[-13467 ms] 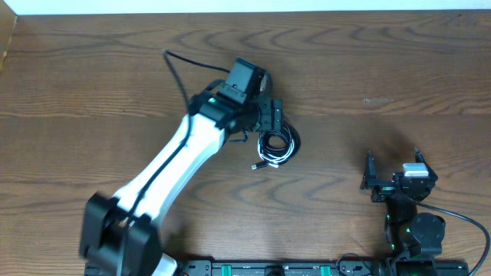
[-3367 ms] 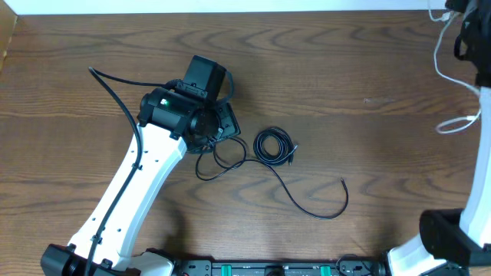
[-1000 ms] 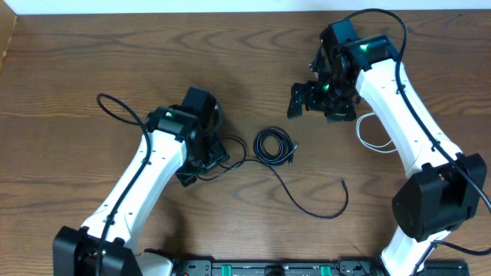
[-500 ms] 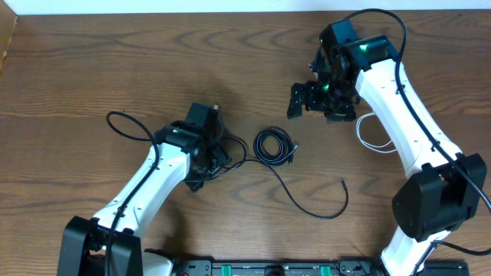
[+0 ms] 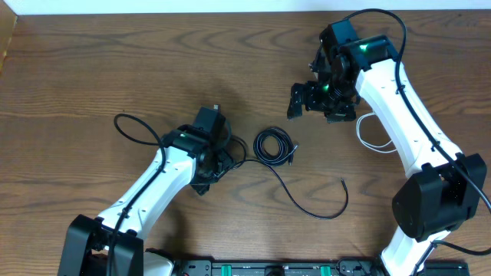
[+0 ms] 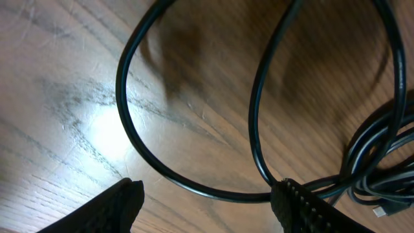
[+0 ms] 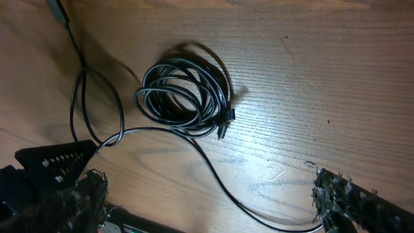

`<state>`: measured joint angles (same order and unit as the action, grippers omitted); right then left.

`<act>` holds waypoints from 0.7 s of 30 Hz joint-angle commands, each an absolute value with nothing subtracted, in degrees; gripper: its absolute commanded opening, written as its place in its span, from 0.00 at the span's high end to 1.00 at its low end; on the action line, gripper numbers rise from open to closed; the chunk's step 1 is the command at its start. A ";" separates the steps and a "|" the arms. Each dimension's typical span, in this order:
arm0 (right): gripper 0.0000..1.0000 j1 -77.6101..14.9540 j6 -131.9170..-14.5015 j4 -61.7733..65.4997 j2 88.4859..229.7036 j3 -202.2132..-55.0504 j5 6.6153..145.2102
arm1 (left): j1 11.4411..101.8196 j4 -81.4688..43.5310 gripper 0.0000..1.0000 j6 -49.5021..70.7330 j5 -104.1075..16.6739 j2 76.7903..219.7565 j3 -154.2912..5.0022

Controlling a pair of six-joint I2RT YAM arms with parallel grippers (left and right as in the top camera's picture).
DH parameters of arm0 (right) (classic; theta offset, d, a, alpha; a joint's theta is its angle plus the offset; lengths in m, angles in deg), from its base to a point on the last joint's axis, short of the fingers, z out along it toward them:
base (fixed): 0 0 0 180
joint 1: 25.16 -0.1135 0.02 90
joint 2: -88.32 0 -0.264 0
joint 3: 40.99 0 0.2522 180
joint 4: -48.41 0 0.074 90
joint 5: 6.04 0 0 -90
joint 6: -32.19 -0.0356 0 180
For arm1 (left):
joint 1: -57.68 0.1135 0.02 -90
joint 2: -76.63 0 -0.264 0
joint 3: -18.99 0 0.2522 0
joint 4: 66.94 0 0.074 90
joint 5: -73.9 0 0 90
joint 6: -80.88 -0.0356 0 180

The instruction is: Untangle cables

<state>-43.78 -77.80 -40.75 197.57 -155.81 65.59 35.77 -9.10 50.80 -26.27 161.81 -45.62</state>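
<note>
Coil, overhead view: tight coil of thin black cable (image 5: 274, 146) lies on brown wooden table (image 5: 92, 61) between the two arms. It is just beside left gripper (image 5: 217, 159) and at least as near to right gripper (image 5: 304, 100).
Loose cable, overhead view: long thin black cable (image 5: 307, 205) makes a loop under the left gripper and passes close by the coil. Then it runs away to a free plug end. Its long axis is diagonal, from the left gripper toward the base of the right arm.
White cable, overhead view: thin white cable (image 5: 360, 134) lies behind the right arm, partly hidden and well apart from the black ones.
Nearer arm: the left one, in my judgement.
Arm poses, overhead view: left wrist is bent down over the loop. Right arm reaches forward and its gripper faces the coil from the far side.
Left gripper, left wrist view: fingers are spread and nothing is pinched. The bottom of the black loop crosses the gap between the tips. One strand seems to touch the tip of one finger (image 6: 304, 207). I cannot tell if the tips are at the height of the wood.
Coil, left wrist view: only some strands show, at the edge past that same finger.
Right gripper, right wrist view: fingers are wide apart and hold nothing. The coil lies ahead, about centred between them.
Loose cable, right wrist view: loop sits to one side of the coil and the tail runs toward the other finger.
Coming move, my judgement: the left gripper needs only to close on the loop.
</note>
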 commanded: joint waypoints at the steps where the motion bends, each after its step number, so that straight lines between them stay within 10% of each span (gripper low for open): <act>1: 0.01 -44.02 -78.39 -40.75 197.25 -155.44 65.61 | 35.57 -8.97 0.31 56.61 -23.63 162.36 -44.55; 21: 0.01 -44.02 -78.39 -40.75 197.25 -155.44 65.61 | 35.57 -14.13 0.32 63.24 -19.72 162.38 -41.25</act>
<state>-43.78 -77.80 -40.75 197.57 -155.81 65.59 35.66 -14.26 60.70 -21.27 161.81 -43.50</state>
